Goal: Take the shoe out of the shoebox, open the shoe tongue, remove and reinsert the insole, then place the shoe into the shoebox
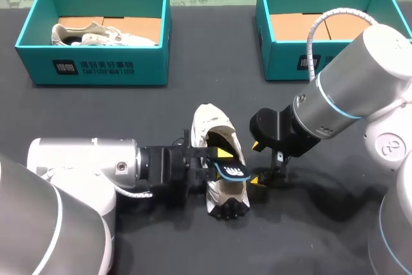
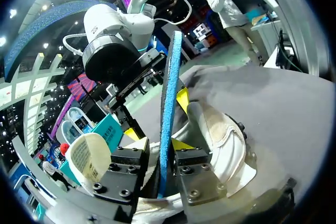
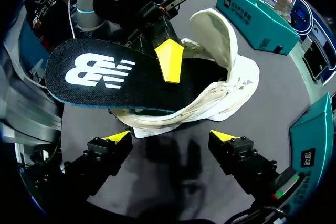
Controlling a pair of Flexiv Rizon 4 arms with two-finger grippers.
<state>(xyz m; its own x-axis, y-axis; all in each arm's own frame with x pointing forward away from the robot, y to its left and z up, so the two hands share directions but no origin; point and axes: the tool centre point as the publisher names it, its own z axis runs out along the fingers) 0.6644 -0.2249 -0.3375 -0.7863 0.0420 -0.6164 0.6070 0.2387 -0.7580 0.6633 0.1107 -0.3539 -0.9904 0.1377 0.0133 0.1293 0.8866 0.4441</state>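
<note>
Nearest the robot, the left gripper (image 1: 217, 162) is reaching in from the left. Its two yellow-tipped fingers are pressing from both sides on a thin dark insole with a blue foam edge and a white logo (image 3: 105, 74), so the pincer is closed down to the insole's thickness. The insole is hanging over the opening of a cream-white lace-up sneaker (image 1: 209, 119), and its logo end is projecting past the sneaker's side towards the right arm. Whether its other end is sitting inside the shoe cannot be told.

The sneaker is lying on the dark grey table (image 1: 302, 236), outside both boxes and between the two grippers, with its tongue standing up and away from the opening.

Just beside the sneaker, the right gripper (image 3: 170, 139) is hanging low over the table. Its fingers are standing wide apart and are holding nothing.

At the far edge, two teal cardboard shoeboxes are standing well apart. The left shoebox (image 1: 96, 72) is holding a second pale sneaker (image 1: 96, 35) on its brown floor. The right shoebox (image 1: 283, 62) is showing only its brown floor.
</note>
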